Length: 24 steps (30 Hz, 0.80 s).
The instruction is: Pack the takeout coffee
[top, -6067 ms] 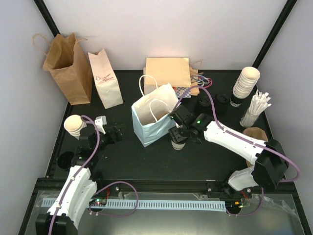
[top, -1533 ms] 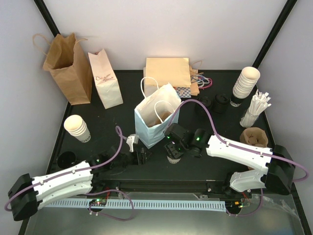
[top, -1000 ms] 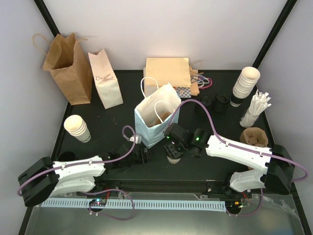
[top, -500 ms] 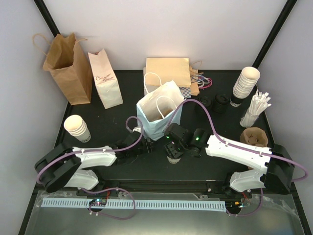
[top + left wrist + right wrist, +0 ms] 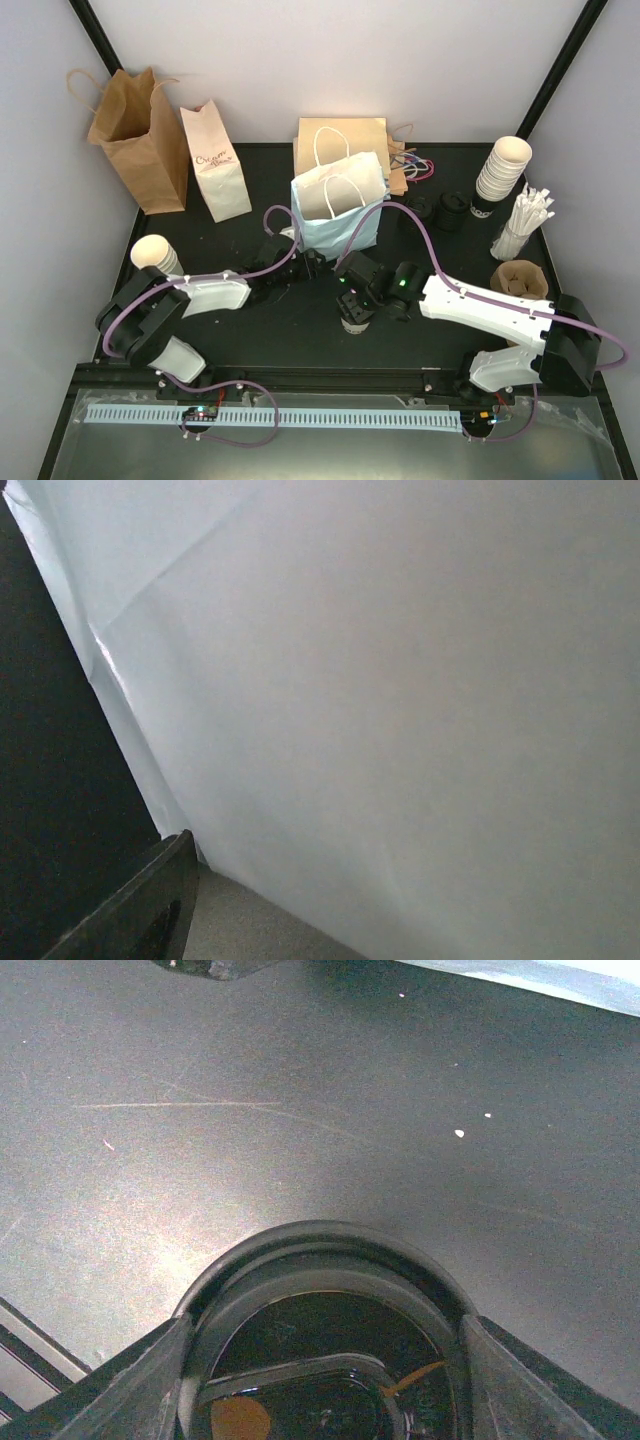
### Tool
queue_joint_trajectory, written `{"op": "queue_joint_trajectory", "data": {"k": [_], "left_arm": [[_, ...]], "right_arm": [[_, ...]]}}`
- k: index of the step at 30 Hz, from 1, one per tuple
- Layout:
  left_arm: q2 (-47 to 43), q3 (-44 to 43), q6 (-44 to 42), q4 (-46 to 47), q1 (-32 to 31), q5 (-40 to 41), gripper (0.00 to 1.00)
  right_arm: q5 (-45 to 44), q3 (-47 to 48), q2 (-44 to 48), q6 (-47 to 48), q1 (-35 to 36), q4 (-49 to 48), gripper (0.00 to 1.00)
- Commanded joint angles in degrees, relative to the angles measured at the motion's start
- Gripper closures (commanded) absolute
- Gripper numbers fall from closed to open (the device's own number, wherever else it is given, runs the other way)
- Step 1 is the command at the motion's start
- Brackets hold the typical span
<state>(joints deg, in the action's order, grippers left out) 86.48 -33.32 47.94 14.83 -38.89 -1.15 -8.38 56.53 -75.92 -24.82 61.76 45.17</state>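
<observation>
The takeout coffee [image 5: 353, 320], a small cream cup with a black lid, stands on the black table in front of the pale blue handled bag [image 5: 335, 205]. My right gripper [image 5: 352, 298] is shut on the cup from above. In the right wrist view the round black lid [image 5: 325, 1290] sits between both fingers. My left gripper [image 5: 303, 263] is against the bag's lower left side. The bag's pale paper [image 5: 400, 680] fills the left wrist view. One finger [image 5: 150, 910] shows far left and the other is hidden.
A tall brown bag [image 5: 135, 125] and a small white bag [image 5: 218, 165] stand back left. A flat kraft bag [image 5: 345, 140] lies behind the blue bag. Bare cup stacks [image 5: 500, 170], loose lids [image 5: 450, 212] and straws [image 5: 525, 222] are at the right. Another cup stack [image 5: 155, 257] is at the left.
My left arm swung in from the left and reached the blue bag. The bag has slid back and to the right. My right gripper keeps the cup in place.
</observation>
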Motion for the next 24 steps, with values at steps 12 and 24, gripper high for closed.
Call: {"op": "queue_joint_trajectory", "data": {"k": [12,24], "left_arm": [[-21.2,13.3,0.2,-7.3,0.3,-14.9,0.21],[-38.4,11.6,2.0,-21.9,-1.1,-18.7,0.19]], "right_arm": [[2.2,1.0,-2.5,-0.7,0.6,2.5,0.32],[1.6,3.2,-2.4,-0.6,0.5,3.4,0.32]]}}
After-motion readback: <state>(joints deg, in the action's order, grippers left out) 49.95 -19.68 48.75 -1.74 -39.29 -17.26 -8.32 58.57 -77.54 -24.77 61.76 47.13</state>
